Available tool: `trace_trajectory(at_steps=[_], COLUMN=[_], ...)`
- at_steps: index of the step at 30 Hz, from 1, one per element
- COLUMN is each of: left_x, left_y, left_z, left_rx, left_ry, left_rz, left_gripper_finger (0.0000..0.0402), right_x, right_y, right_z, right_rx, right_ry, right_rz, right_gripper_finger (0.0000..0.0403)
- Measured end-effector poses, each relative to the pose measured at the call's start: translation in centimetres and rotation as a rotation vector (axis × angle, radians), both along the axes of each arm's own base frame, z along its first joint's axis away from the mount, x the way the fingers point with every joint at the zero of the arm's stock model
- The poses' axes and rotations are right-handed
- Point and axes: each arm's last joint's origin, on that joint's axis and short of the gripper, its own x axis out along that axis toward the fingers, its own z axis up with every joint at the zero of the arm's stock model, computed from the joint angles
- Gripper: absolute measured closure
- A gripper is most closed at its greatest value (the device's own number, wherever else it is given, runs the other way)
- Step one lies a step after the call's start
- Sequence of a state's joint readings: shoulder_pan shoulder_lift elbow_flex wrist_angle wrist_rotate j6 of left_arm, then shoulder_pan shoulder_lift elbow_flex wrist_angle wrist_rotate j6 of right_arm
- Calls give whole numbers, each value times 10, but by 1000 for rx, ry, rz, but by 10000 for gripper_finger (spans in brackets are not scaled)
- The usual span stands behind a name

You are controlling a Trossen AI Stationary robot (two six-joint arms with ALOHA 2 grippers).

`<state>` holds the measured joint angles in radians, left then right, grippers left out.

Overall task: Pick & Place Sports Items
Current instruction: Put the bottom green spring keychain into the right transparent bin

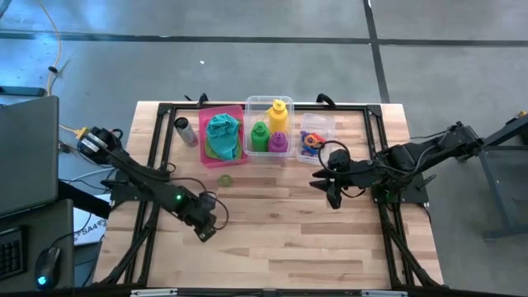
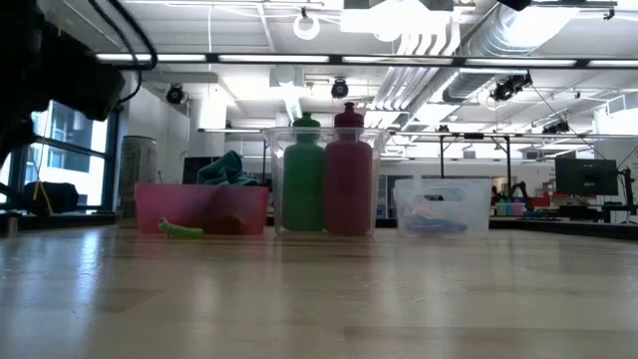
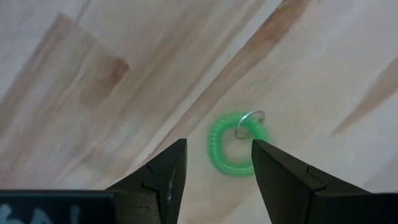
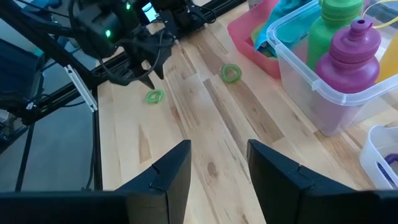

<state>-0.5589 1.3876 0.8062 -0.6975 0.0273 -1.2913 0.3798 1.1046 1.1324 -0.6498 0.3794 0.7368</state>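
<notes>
left gripper (image 1: 205, 233) hangs over the table (image 1: 272, 247) with fingers (image 3: 165, 177) spread, a green ring (image 3: 237, 144) lying flat just beyond the tips, not touched. another green ring (image 1: 225, 180) sits by the pink bin (image 1: 241, 111). right gripper (image 1: 332, 198) waits near the small clear bin (image 1: 323, 120), fingers apart too.

From my remote station, I see a light wooden plank table (image 1: 280, 239) standing on a grey concrete floor (image 1: 247, 58) crossed by dark seams. A laptop (image 1: 29, 148), keyboard (image 1: 10, 247) and mouse (image 1: 48, 266) sit beside the table. Level across the table, I see a white ceiling with ducts (image 2: 439, 35) and strip lights (image 2: 249, 58). A window (image 2: 65, 150) admits daylight on one side. A dark monitor (image 2: 583, 177) stands on a distant bench.
</notes>
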Motion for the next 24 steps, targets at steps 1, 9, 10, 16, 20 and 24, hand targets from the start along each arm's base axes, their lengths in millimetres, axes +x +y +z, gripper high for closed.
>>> trace_trajectory(at_steps=[1,9,10,16,20,24], left_x=[0,7,7,6,4,5], left_y=[-2,-17,-19,-26,-26,-27], left_z=[-3,-27,-30,-41,-43,-42], left_rx=[5,21,26,56,59,35], left_ry=[15,61,68,108,126,117], left_rz=[6,15,11,-30,-47,-51], left_gripper_finger=[225,225,225,249,308,383], right_x=[0,0,0,0,1,1], right_y=[0,0,0,0,0,0], right_z=[0,0,0,1,1,1], right_rx=[-3,-7,-7,-1,2,3], right_ry=[-1,-4,-4,-8,-14,-14], right_rz=[-5,-12,-12,-14,-13,-12], right_gripper_finger=[255,255,255,255,255,255])
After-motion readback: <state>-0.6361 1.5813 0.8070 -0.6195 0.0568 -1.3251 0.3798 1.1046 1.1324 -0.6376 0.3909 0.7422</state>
